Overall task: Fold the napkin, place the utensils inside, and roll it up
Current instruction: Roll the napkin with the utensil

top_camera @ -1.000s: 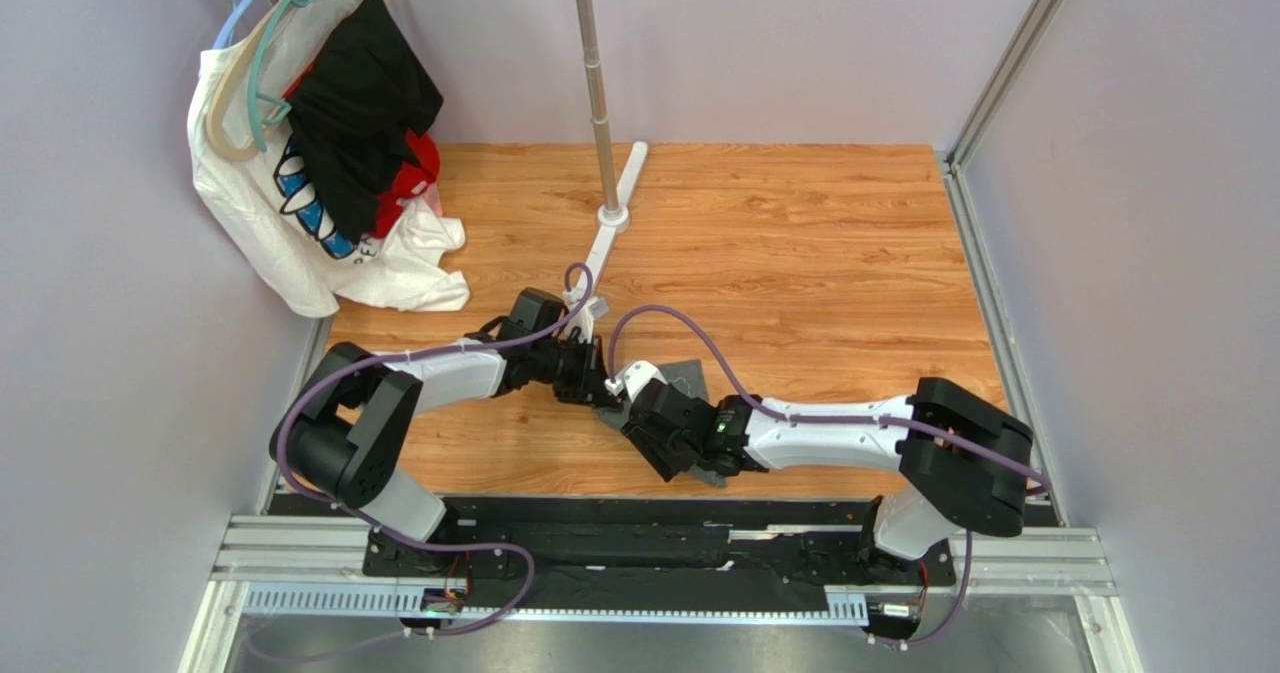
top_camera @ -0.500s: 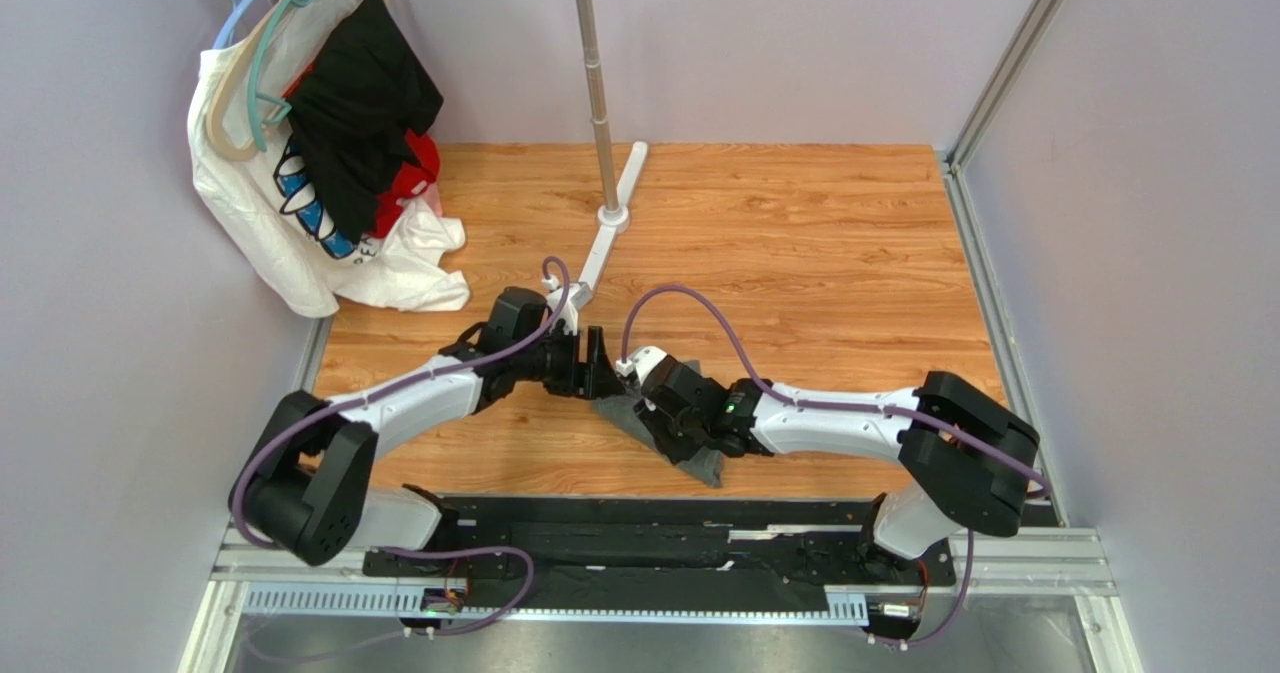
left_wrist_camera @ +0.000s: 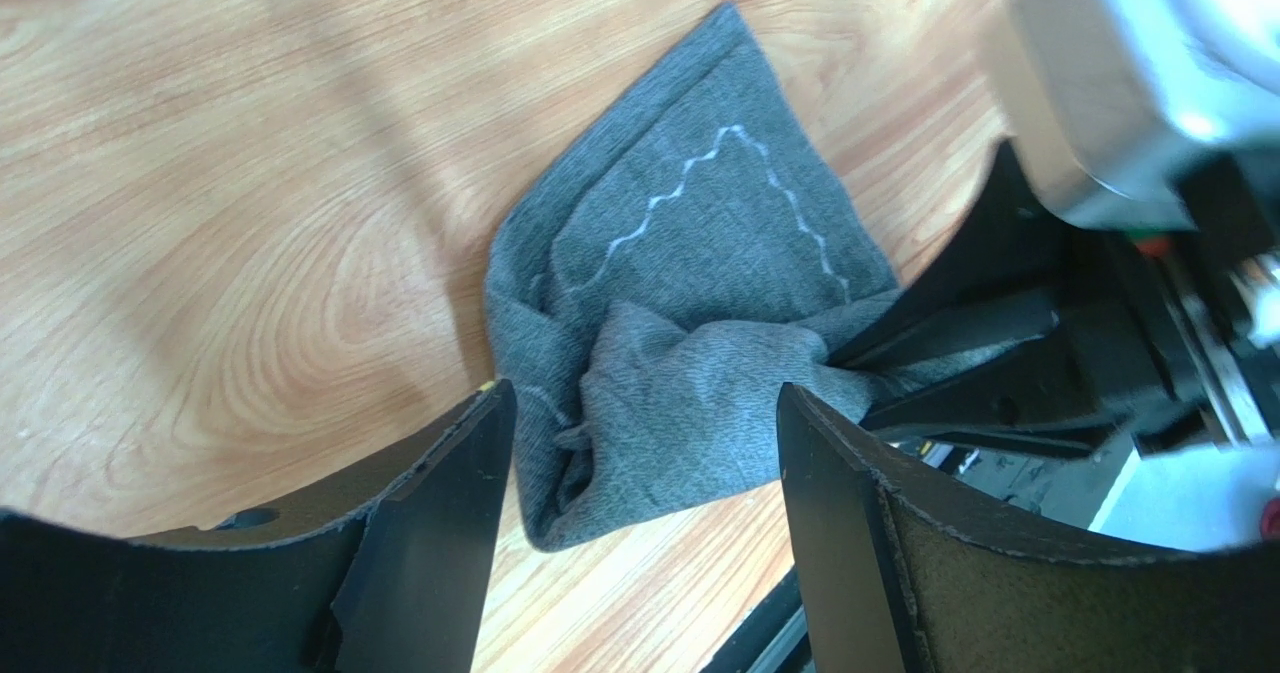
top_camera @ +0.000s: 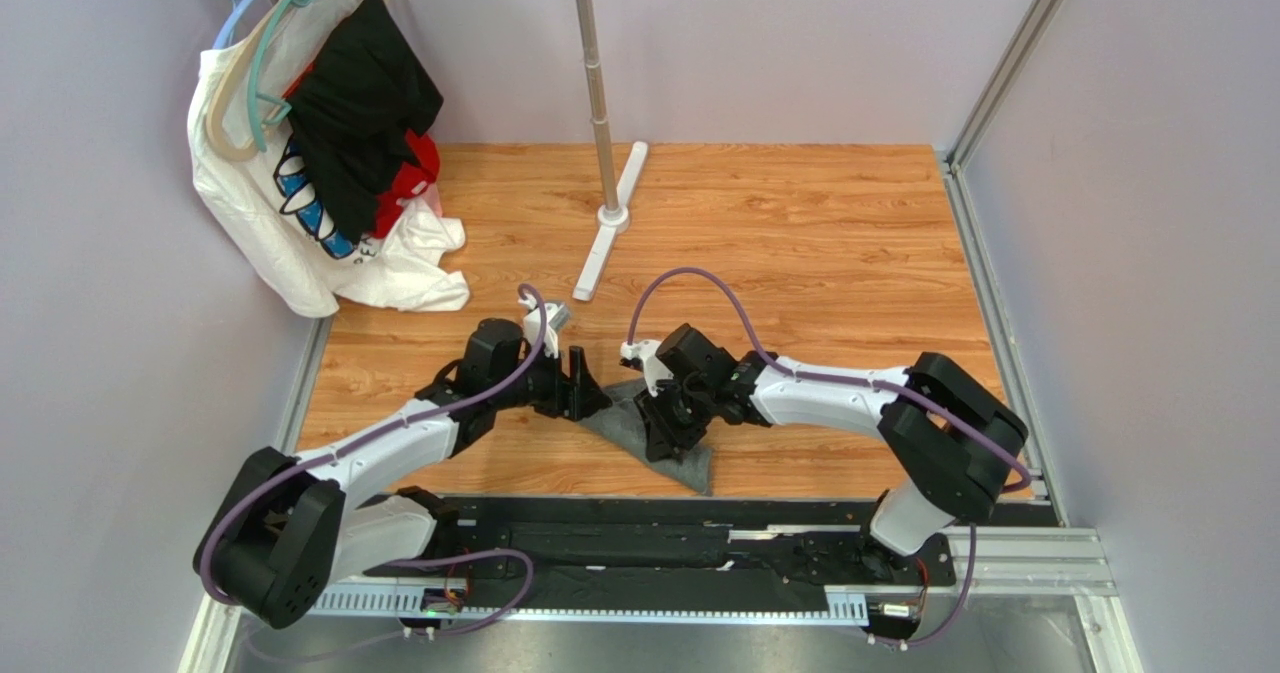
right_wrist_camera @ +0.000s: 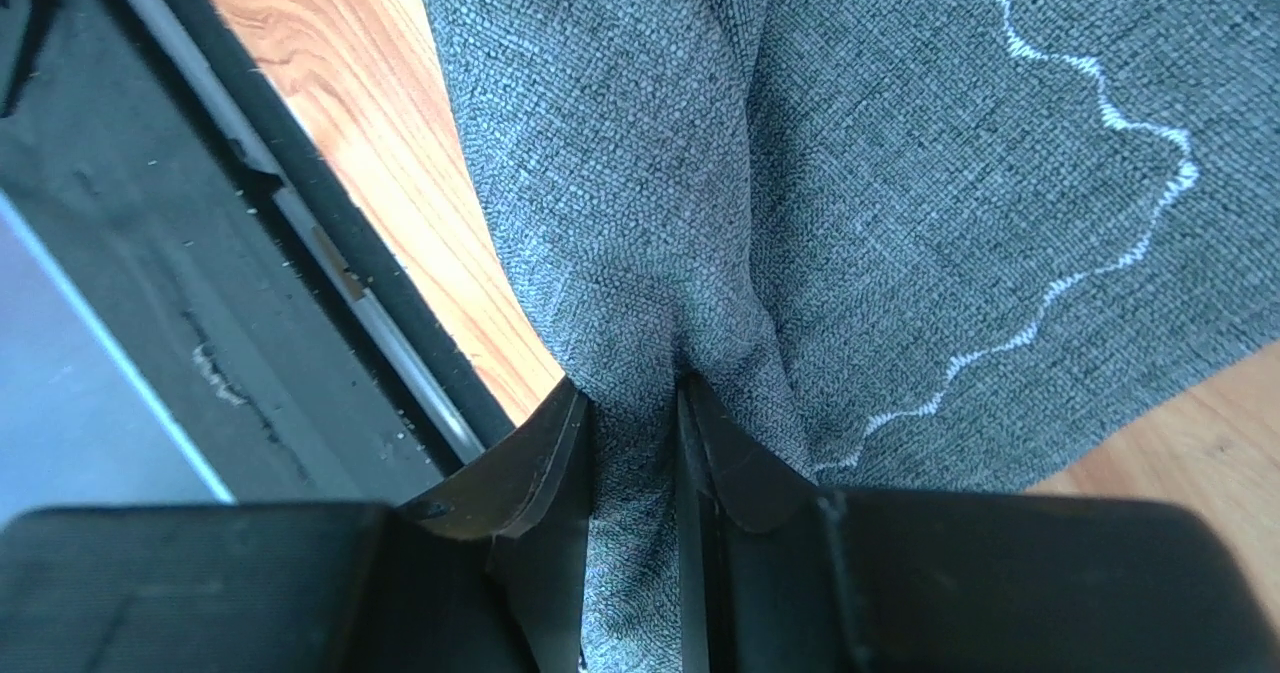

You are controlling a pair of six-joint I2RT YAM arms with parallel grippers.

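Left gripper (left_wrist_camera: 643,403) has let go: jaws now wide, empty, drawn back leftward. Right gripper (right_wrist_camera: 634,400) has pinched a bunched ridge of the napkin (left_wrist_camera: 706,238), which lies crumpled at the table's (top_camera: 812,253) near edge, centre. Handover done; flattening still pending.

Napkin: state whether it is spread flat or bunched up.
Bunched up: the napkin lies crumpled in overlapping folds, with one ridge pinched in the right gripper.
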